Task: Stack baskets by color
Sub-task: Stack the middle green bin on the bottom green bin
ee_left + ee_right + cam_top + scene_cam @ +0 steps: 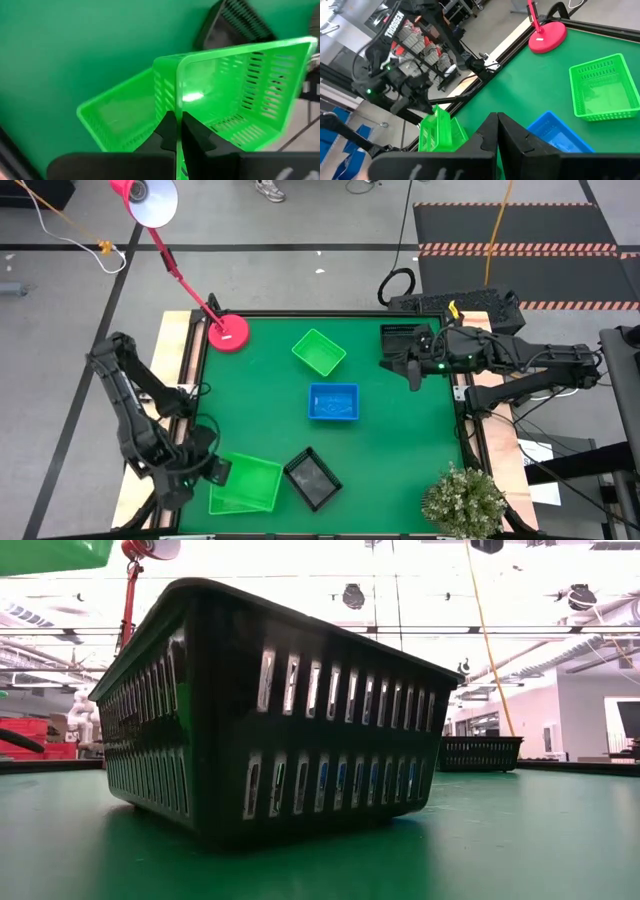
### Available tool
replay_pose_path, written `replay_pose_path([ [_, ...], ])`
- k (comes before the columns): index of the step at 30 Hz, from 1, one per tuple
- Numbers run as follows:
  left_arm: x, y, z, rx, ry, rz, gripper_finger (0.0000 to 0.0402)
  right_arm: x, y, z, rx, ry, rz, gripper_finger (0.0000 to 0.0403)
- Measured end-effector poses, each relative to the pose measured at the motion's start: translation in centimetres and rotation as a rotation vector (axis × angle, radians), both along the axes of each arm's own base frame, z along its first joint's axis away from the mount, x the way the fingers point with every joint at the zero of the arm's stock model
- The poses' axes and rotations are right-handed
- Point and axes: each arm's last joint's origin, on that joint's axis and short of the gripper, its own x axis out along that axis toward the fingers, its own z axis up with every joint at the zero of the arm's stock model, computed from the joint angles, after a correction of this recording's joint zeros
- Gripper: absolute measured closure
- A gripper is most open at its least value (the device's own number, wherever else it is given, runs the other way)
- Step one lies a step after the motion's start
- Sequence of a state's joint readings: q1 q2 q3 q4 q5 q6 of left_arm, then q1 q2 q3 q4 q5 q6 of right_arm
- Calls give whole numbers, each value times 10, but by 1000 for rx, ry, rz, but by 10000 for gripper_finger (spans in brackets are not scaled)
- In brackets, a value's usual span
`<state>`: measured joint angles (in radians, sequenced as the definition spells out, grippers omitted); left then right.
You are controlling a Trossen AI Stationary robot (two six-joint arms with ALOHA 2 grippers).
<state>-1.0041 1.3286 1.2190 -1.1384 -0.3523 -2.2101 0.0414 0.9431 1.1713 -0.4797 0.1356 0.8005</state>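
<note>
At the table's near left, my left gripper (215, 470) is shut on a green basket (240, 85), which is tipped up steeply over a second green basket (115, 117) lying on the mat. A third green basket (320, 352) and a blue basket (333, 402) sit on their bottoms mid-table. One black basket (313, 478) stands near the front edge and another (405, 340) at the far right. My right gripper (413, 375) hovers shut beside that far black basket, with nothing between its fingers (487, 130). My left gripper pinches the rim of one side wall (178, 107) of the green basket, one finger inside the basket and one outside. The fingers slant down from above. The basket is tilted on edge, its low side over the second green basket; whether the two touch I cannot tell.
A red lamp base (229, 334) stands at the far left corner, its stem leaning out over the table's edge. A small bushy plant (462, 500) sits at the near right corner. Bare green mat (400, 440) lies between the blue basket and the plant.
</note>
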Motion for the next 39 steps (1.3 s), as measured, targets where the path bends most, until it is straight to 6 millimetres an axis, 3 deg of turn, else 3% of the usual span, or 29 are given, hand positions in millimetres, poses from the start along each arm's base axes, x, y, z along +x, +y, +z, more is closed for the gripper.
replay_pose_path([
  [5, -15, 22, 20, -31, -48, 2, 397, 1, 0, -1, -1, 5, 0, 403],
  [9, -24, 24, 24, -7, -102, -15, 397, 1, 0, -1, -1, 6, 0, 403],
  [13, -30, 20, 18, -10, 2, -33, 397, 1, 0, -1, 0, 3, 0, 403],
  [23, -14, -17, -12, 10, 104, -43, 397, 1, 0, 0, 0, 2, 0, 403],
  [39, -14, -15, -24, 132, 195, -32, 397, 2, 0, -1, -9, 5, 0, 403],
])
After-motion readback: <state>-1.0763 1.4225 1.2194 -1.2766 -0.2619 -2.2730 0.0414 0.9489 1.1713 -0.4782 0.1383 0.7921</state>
